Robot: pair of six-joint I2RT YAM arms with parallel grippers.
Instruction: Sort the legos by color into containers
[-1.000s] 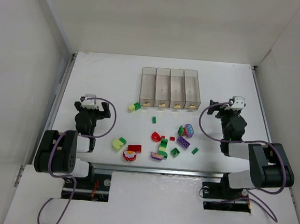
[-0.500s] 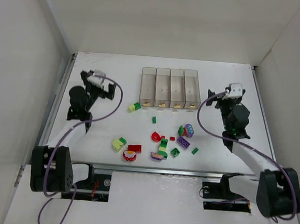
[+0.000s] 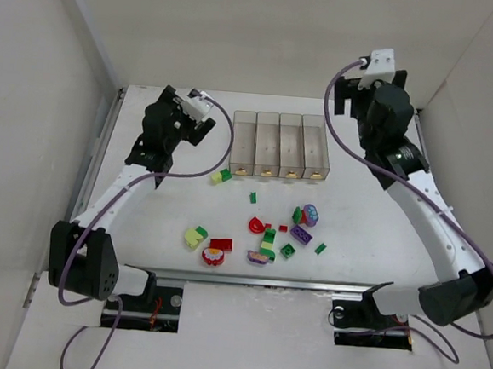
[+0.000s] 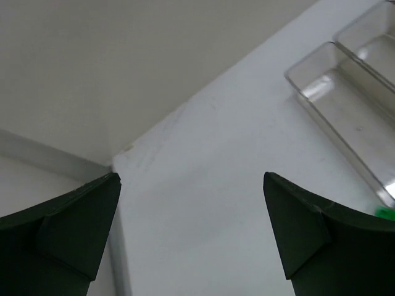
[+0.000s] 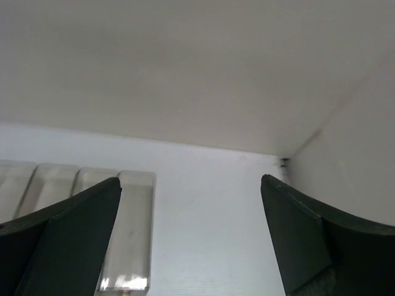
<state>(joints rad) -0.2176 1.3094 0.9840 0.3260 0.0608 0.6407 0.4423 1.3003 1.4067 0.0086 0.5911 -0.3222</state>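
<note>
In the last second both my arms have unfolded from beside their bases and reached toward the far end of the table (image 3: 141,219). My left claw (image 4: 191,185) now hangs just left of the containers (image 3: 278,144). My right claw (image 5: 190,182) is raised over the far right corner, looking at the back wall (image 5: 185,68). Both are spread wide with nothing between the fingers.

The legos (image 3: 268,233) have not shifted. Most lie scattered nearer the bases, well apart from both claws, and one yellow-green and green piece (image 3: 221,176) sits just beside the near left corner of the bins. The bins look empty, so I judge the sorting not yet begun — I must come back down toward the pieces.

The four bins stand side by side in a row across the table. Each one's long axis runs away from my bases toward the back wall, with the open tops facing up.
</note>
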